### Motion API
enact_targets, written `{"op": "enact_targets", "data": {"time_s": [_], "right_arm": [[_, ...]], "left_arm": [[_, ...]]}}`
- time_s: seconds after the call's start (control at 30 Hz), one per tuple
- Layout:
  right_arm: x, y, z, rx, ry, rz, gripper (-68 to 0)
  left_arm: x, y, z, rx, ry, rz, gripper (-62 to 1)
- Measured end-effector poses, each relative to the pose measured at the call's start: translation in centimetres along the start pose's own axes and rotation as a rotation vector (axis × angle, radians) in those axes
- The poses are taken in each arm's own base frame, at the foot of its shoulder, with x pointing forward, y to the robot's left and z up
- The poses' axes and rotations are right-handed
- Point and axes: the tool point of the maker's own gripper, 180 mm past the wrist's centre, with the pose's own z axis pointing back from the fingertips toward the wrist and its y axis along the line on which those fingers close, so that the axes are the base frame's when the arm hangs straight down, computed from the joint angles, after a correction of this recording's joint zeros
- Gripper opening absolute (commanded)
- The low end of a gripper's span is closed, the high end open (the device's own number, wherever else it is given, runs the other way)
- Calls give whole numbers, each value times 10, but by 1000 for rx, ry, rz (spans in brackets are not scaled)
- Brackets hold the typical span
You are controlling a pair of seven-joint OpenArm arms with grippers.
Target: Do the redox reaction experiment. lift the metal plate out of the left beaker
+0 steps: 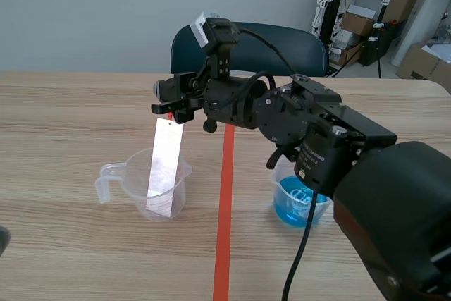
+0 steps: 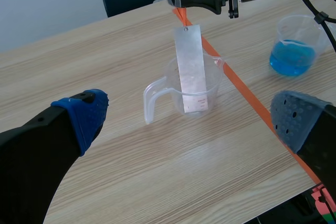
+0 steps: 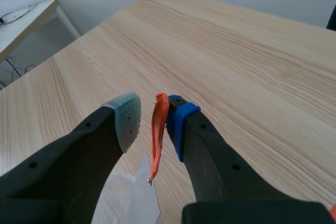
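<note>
A thin metal plate [image 1: 165, 163] [image 2: 191, 69] stands nearly upright with its lower end inside the clear left beaker [image 1: 134, 158] [image 2: 157, 90]. Its top carries an orange tab [image 3: 157, 129]. My right gripper [image 1: 171, 111] [image 3: 152, 116], reaching in from the right across the tape line, is shut on that tab above the beaker. In the right wrist view the tab lies against the blue pad [image 3: 178, 121] and the plate's top corner [image 3: 143, 198] hangs below. My left gripper [image 2: 190, 100] is open, well back from the beaker, with nothing between its fingers.
A second beaker [image 1: 299, 202] [image 2: 294, 51] with blue liquid stands right of the orange tape line [image 1: 224, 209], under the right arm. A dark chair [image 1: 282, 40] sits behind the table. Boxes and stands are at the back right.
</note>
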Motion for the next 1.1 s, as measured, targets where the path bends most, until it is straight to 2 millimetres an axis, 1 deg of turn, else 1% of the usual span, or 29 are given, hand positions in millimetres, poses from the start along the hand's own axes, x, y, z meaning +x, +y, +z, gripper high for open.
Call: {"op": "enact_targets", "data": {"time_s": [0.07, 0.1, 0.23, 0.3, 0.33, 0.73, 0.87, 1.03, 1.1], "right_arm": [[-1, 0, 0, 0, 4, 0, -600], [-1, 0, 0, 0, 4, 0, -608], [-1, 0, 0, 0, 4, 0, -613], [-1, 0, 0, 0, 5, 0, -665], [-1, 0, 0, 0, 5, 0, -679], [-1, 2, 0, 9, 5, 2, -679], [1, 15, 1, 86, -4, 12, -677], [0, 16, 1, 90, 0, 18, -677], [0, 23, 2, 129, -3, 22, -677]], "left_arm": [[0, 0, 0, 0, 0, 0, 14], [0, 0, 0, 0, 0, 0, 14], [1, 0, 0, 0, -3, 0, 14], [1, 0, 0, 0, -3, 0, 14], [1, 0, 0, 0, -3, 0, 14], [1, 0, 0, 0, -3, 0, 14], [1, 0, 0, 0, -3, 0, 14], [1, 0, 0, 0, -3, 0, 14], [1, 0, 0, 0, -3, 0, 14]]}}
